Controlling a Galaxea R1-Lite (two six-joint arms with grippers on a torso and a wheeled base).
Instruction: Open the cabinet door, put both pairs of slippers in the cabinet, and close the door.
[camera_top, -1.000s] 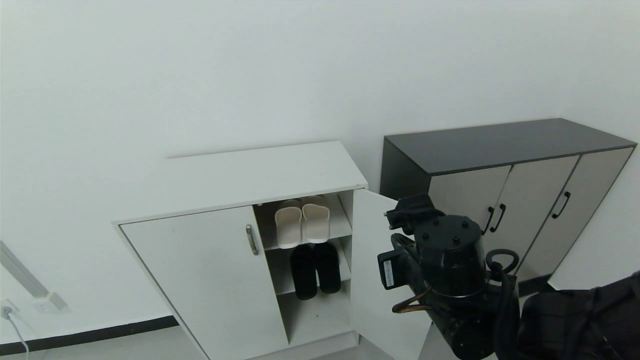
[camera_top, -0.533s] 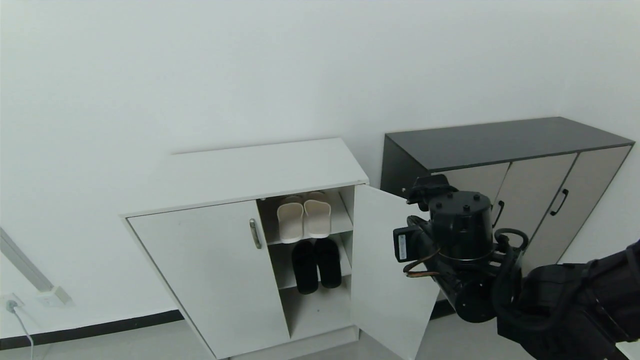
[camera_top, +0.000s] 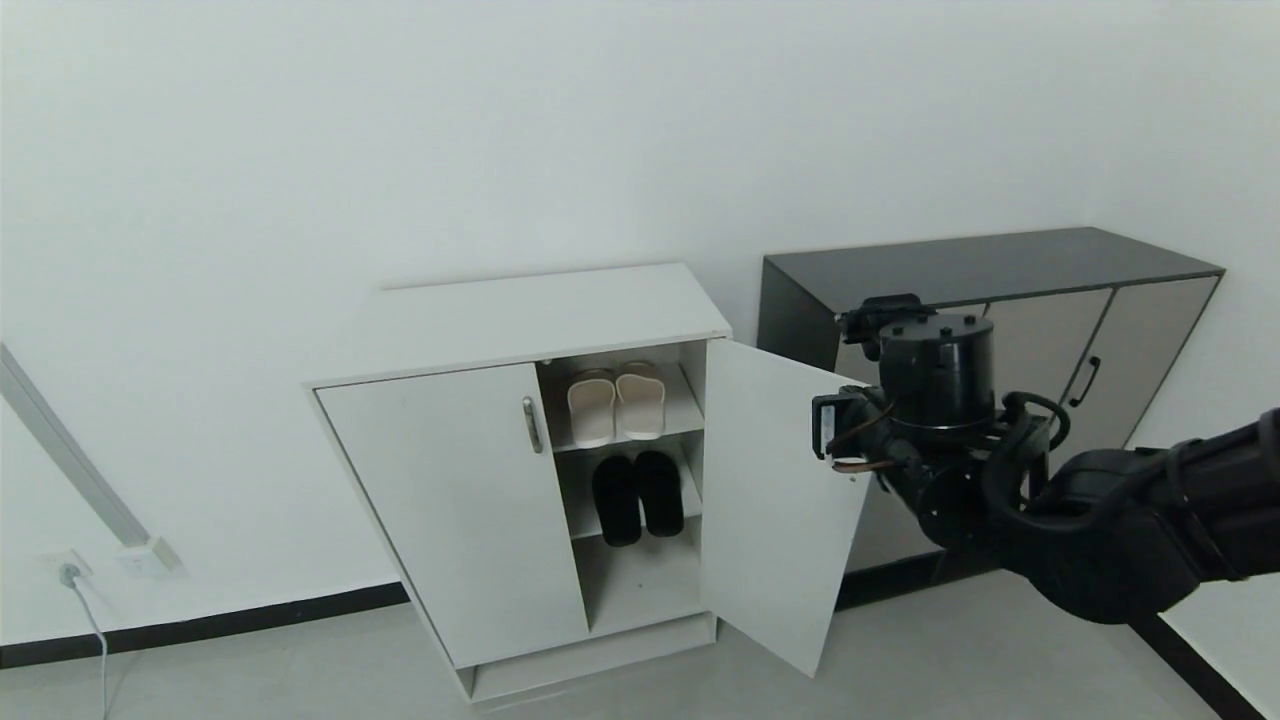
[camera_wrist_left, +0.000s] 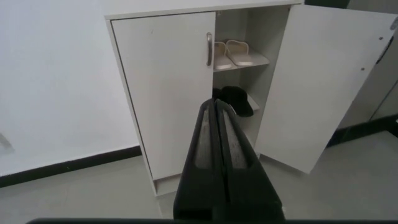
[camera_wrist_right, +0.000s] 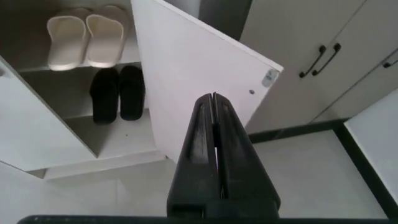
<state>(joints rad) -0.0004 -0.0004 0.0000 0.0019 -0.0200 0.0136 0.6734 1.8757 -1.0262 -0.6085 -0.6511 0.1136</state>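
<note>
The white cabinet (camera_top: 540, 310) stands against the wall with its right door (camera_top: 775, 500) swung open and its left door (camera_top: 460, 500) closed. A beige pair of slippers (camera_top: 615, 405) lies on the top shelf, and a black pair (camera_top: 637, 495) on the shelf below. My right arm (camera_top: 935, 385) hangs beside the open door's outer edge. Its gripper (camera_wrist_right: 213, 99) is shut on nothing, in front of the door (camera_wrist_right: 199, 68). My left gripper (camera_wrist_left: 216, 104) is shut and empty too, low before the cabinet (camera_wrist_left: 168, 81).
A dark-topped cabinet (camera_top: 980, 262) with grey doors stands right of the white one, close behind the open door. A wall socket with a cable (camera_top: 68, 575) is at far left. Grey floor (camera_top: 300, 670) lies in front.
The head camera has drawn back and shifted, so both cabinets look smaller. My right arm now sits higher, level with the open door's top outer corner. The door stays open.
</note>
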